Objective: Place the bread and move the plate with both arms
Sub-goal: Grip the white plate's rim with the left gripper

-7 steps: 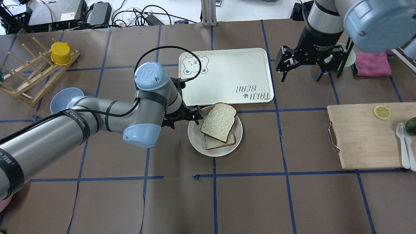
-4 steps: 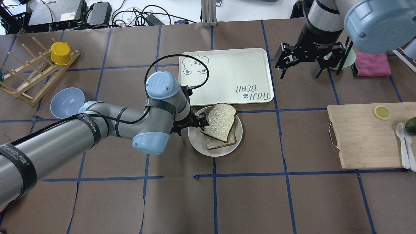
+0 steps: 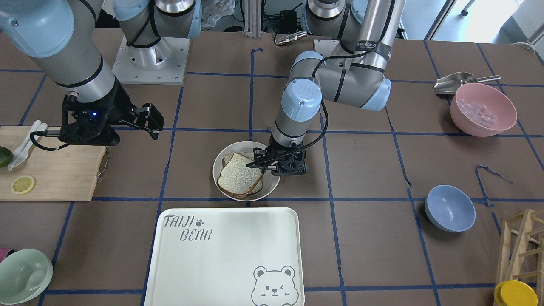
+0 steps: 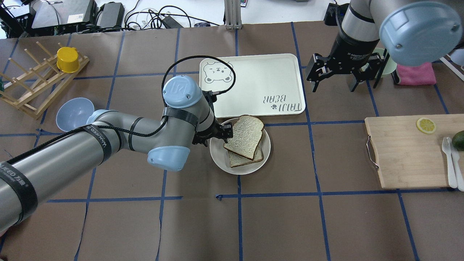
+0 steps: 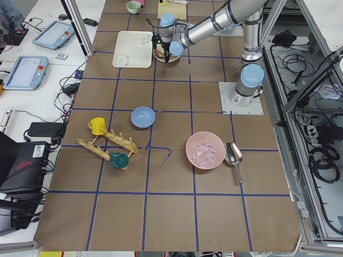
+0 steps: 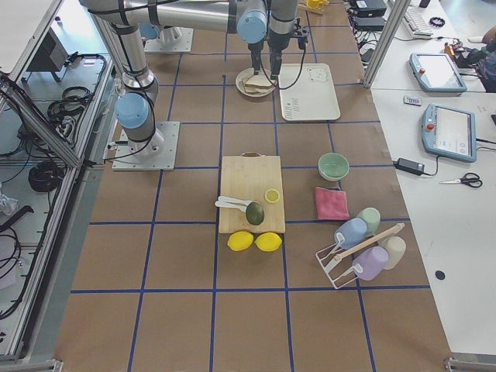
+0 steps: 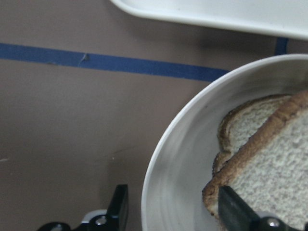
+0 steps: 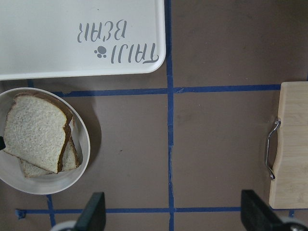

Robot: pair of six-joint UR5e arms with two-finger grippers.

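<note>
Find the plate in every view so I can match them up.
Front-facing: plate centre, above the bear-print tray.
Overhead: plate centre, below the tray.
Exterior left: plate top centre, right of tray.
Exterior right: plate top centre, left of tray.
Left wrist: plate lower right.
Right wrist: plate lower left.
Shared landmark: the tray.

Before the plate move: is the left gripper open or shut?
Open: the left gripper straddles the plate rim, one finger outside, one inside.

Left arm (image 4: 72, 156) and right arm (image 3: 72, 57) silver-grey tubes, light-blue domed joint caps (image 4: 180, 91) with small screws, black bands (image 4: 98, 140) lettered white, black cable (image 4: 197, 57) looping off left wrist, left claw (image 4: 227, 132) and right claw (image 4: 335, 86) black, 2-fingered
</note>
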